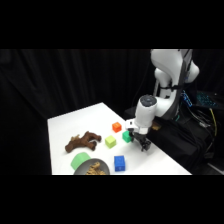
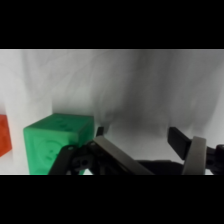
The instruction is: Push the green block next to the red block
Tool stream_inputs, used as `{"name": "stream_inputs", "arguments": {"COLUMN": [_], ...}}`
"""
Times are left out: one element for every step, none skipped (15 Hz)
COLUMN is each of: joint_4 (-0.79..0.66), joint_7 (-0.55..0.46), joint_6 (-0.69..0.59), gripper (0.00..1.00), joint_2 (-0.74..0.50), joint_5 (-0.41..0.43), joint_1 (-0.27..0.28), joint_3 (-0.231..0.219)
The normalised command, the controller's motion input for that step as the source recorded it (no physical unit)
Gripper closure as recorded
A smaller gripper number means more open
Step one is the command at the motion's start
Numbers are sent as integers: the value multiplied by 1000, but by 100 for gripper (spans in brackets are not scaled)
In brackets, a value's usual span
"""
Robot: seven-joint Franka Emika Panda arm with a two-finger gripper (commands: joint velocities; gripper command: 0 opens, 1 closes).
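The green block is a deep emerald cube on the white table, just right of and nearer than the small orange-red red block, with a narrow gap between them. My gripper is down at the table on the green block's right side. In the wrist view the green block sits close beside the left finger, outside the gap, and the red block shows at the left edge. The gripper is open, with only bare table between its fingers.
A yellow-green cube lies left of the green block. A blue block, a bright green flat piece and a dark plate with food sit near the front edge. A brown toy lies at the left.
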Motion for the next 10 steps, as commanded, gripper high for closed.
{"name": "stream_inputs", "arguments": {"joint_4": [-198,-197,-174,-147,-118,-92,-67,-57,-68,-82], "joint_7": [-9,-30,-49,-66,-108,-128,-139,-153,-205,-264], "joint_6": [78,63,48,45,43,44,35,17,-28,-98], "gripper": [0,0,0,0,0,0,0,0,0,0], "joint_2": [-298,-306,-282,-248,-208,-172,-145,-143,-188,-257], "joint_5": [-281,-303,-307,-285,-236,-194,-155,-116,-57,-10], "joint_1": [169,111,54,-3,-74,-116,-136,-142,-170,-190], "joint_3": [-539,-521,-474,-401,-300,-215,-143,-70,29,114]}}
